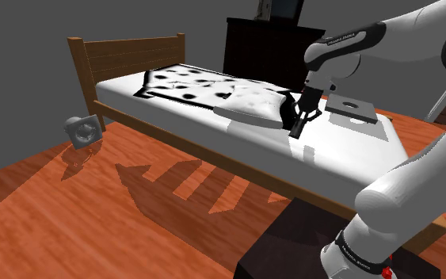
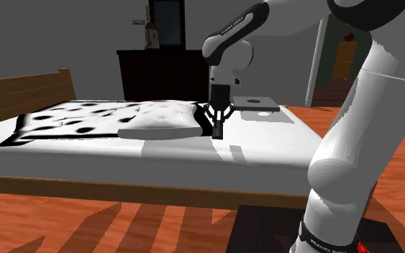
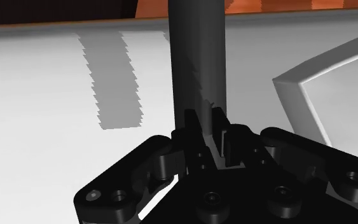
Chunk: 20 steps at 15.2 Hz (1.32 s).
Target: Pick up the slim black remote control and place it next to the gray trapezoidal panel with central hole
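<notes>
Going across the shoulder view from the left, the spotted blanket [image 1: 189, 83] and the pillow [image 1: 253, 107] are lying on the bed [image 1: 336, 154]. Just past the pillow my gripper [image 1: 301, 120] is hanging over the mattress, clamped on the slim black remote [image 3: 196, 57]. The remote is pointing downward and, as I judge it, hanging clear of the sheet. The gray panel [image 1: 354, 113] is lying at about two o'clock from the gripper, near but apart. So the pick-up is looking done. The carry across to the panel and the setting-down beside it are what I am judging to be left.
</notes>
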{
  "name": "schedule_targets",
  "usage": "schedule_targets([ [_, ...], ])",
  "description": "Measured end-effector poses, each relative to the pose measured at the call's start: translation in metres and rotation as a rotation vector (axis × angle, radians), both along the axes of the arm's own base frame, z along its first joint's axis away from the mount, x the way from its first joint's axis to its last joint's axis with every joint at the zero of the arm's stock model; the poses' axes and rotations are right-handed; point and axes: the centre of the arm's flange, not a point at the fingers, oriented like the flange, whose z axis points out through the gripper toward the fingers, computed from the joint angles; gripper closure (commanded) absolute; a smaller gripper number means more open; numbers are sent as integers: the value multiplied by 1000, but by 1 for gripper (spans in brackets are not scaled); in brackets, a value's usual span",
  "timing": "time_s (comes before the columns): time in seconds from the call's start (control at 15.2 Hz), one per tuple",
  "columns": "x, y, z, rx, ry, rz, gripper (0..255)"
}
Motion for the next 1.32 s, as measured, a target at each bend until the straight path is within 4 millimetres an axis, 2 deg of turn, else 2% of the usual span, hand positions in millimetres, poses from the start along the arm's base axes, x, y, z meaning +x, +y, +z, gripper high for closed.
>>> schedule_targets([
  [0.66,-1,1,51,0,0,0,255],
  [0.73,-3,-4,54,0,0,0,255],
  [1.06,-30,-55,55,0,0,-1,255],
  [1.32,-62,-102,55,1,0,-2,255],
])
